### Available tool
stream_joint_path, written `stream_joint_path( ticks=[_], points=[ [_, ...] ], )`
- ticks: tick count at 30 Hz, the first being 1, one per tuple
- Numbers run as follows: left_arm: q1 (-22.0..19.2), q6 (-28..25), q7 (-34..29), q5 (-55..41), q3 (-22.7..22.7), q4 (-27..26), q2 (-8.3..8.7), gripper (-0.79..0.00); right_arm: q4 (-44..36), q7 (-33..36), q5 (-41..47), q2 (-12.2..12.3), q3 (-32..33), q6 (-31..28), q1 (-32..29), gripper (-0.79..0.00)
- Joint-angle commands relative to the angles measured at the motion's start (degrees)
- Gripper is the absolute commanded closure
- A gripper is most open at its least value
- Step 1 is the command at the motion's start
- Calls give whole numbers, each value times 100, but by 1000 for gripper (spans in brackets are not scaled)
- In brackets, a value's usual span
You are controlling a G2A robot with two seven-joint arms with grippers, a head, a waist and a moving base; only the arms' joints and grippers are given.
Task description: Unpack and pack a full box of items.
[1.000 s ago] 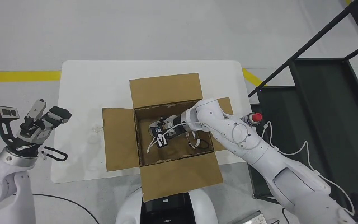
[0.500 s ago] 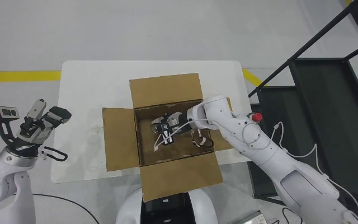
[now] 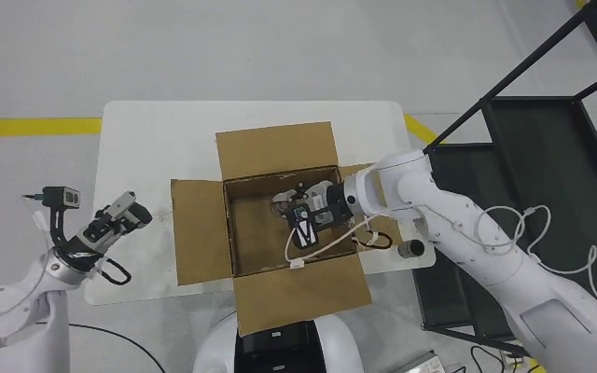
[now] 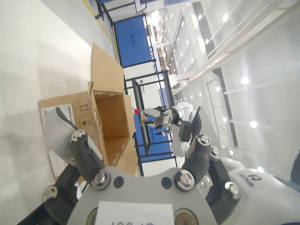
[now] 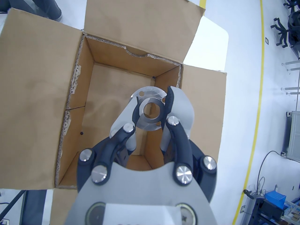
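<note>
A pale grey floor (image 3: 280, 47) surrounds a white table (image 3: 140, 140) with rounded corners. A yellow line (image 3: 47, 126) painted on the floor shows to the left and to the right of the table. On the right stand dark metal steps (image 3: 522, 177) with a black handrail (image 3: 532, 61). Farther off in the hall are blue panels (image 4: 132, 40), a black office chair (image 5: 280, 32) and rows of round ceiling lights (image 4: 225, 17).

The top view looks straight down from high above on the worktop (image 3: 149, 140) and the open box (image 3: 275, 149). The right wrist view sits just behind its claw (image 5: 152, 98) and faces down into the box, which lies close below that claw. The left wrist view looks past its claw (image 4: 127, 122), level across the worktop, to the box well beyond it. All three views share the box.
</note>
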Motion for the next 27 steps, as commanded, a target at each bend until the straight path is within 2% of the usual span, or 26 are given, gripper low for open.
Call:
stream_joint_path(
  ticks=[1, 4, 10, 18, 19, 20, 22, 23, 27],
  points=[
    [-54, -76, -349, -26, 134, 190, 22, -785, -158, 211, 292, 191, 137, 0, -84, 0],
    [-152, -136, -511, 65, 297, 355, 41, -785, -274, 391, 534, 388, 316, 0, -225, 0],
    [-509, -488, -429, 502, 862, 791, 46, -785, -516, 544, 854, 750, 706, 0, -588, 0],
    [-929, -815, -152, 992, 1483, 1333, 36, -785, -675, 248, 875, 1010, 1075, 0, -1010, 0],
    [-978, -821, -122, 995, 1537, 1378, 35, -754, -693, 207, 849, 1030, 1110, 0, -1059, 0],
    [-1015, -838, -102, 995, 1567, 1394, 35, -554, -708, 185, 833, 1044, 1128, 0, -1094, 0],
    [-1131, -854, -61, 1010, 1646, 1456, 40, -102, -759, 114, 783, 1087, 1193, 0, -1210, 0],
    [-1161, -891, -80, 1031, 1666, 1452, 44, 0, -766, 104, 770, 1099, 1216, 0, -1243, 0],
    [-1276, -966, -90, 1064, 1721, 1493, 68, 0, -859, 35, 745, 1166, 1389, 0, -1455, 0]
  ],
)
